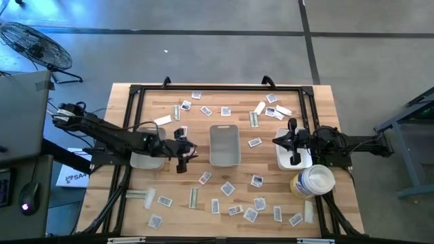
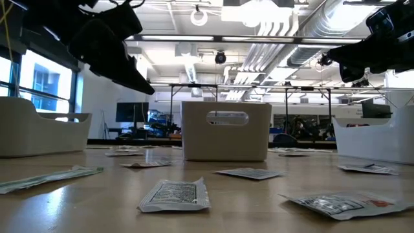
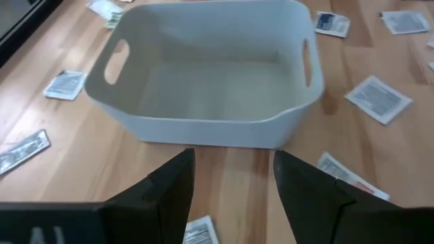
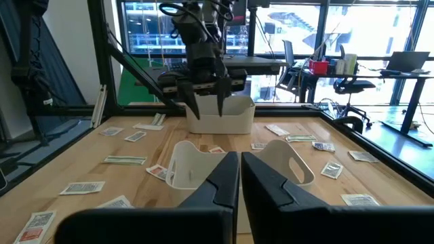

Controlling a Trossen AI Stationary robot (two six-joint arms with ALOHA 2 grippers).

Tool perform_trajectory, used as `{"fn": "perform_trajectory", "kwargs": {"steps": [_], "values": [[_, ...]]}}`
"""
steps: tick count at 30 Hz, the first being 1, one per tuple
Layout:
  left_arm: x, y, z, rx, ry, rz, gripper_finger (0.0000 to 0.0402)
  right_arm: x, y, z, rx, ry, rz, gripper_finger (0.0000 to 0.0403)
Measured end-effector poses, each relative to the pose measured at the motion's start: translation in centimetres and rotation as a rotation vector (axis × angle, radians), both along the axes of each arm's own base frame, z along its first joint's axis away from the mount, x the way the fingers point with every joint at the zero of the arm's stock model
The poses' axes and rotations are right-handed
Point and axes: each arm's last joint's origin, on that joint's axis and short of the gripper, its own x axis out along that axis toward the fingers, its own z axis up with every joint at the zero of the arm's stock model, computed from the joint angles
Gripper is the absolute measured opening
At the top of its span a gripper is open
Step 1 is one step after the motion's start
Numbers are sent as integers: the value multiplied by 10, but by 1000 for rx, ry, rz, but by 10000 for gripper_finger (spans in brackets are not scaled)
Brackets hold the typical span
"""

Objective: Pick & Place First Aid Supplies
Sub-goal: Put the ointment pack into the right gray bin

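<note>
First aid packets lie flat all over the wooden table: square sachets, green-white strips and white wrappers. My left gripper hangs open and empty above the table, just left of the grey middle tray, with one sachet beneath it. My right gripper is shut and empty. It hovers at the left edge of the right white tray, pointing toward the middle tray.
A white tray sits under my left arm. A big round white tub with a yellow label stands at the near right. A black frame runs round the table. Both grippers show high in the low view.
</note>
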Motion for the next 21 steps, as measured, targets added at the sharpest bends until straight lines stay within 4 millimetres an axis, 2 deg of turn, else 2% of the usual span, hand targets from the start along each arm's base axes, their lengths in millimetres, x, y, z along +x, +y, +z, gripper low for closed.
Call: {"fn": "perform_trajectory", "kwargs": {"steps": [5,14,21], "values": [[5,1,-11,2,32,52,197,0,0,0,0,0,0,12],[15,1,-48,37,154,171,197,0,0,0,0,0,0,12],[17,1,-60,58,195,194,197,0,0,0,0,1,0,12]]}}
